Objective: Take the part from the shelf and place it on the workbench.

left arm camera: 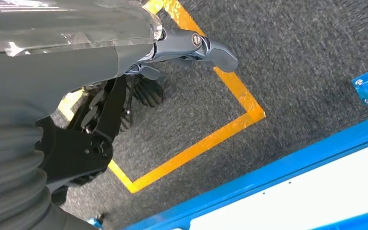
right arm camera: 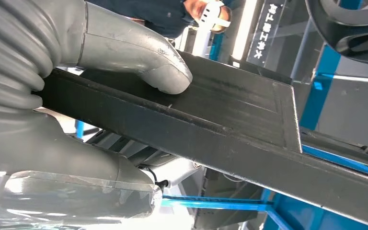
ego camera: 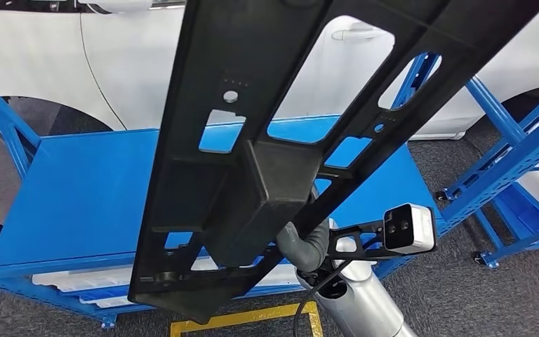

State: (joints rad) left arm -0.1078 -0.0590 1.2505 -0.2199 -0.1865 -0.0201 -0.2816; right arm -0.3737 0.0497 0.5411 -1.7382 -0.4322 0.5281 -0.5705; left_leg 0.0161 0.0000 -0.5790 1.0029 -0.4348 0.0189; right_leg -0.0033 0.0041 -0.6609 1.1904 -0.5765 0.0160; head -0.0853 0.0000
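A long black plastic part (ego camera: pixel 267 70) with cut-out windows and a boxy middle section stands tilted close in front of me in the head view, hiding much of the scene. My right hand (ego camera: pixel 309 242) grips it from below near its lower end. In the right wrist view the grey thumb (right arm camera: pixel 139 52) presses on the part's flat ribbed face (right arm camera: pixel 230 115). The blue workbench top (ego camera: pixel 84 189) lies behind and below the part. My left hand (left arm camera: pixel 172 52) hangs over the carpet, its fingers apart and holding nothing.
Blue shelf racks (ego camera: pixel 505 147) stand at the right. A white car (ego camera: pixel 133 56) is behind the workbench. White parts (ego camera: pixel 77 281) lie on the bench's lower level. Yellow floor tape (left arm camera: pixel 211 139) marks the grey carpet. A person (right arm camera: pixel 196 9) stands beyond the part.
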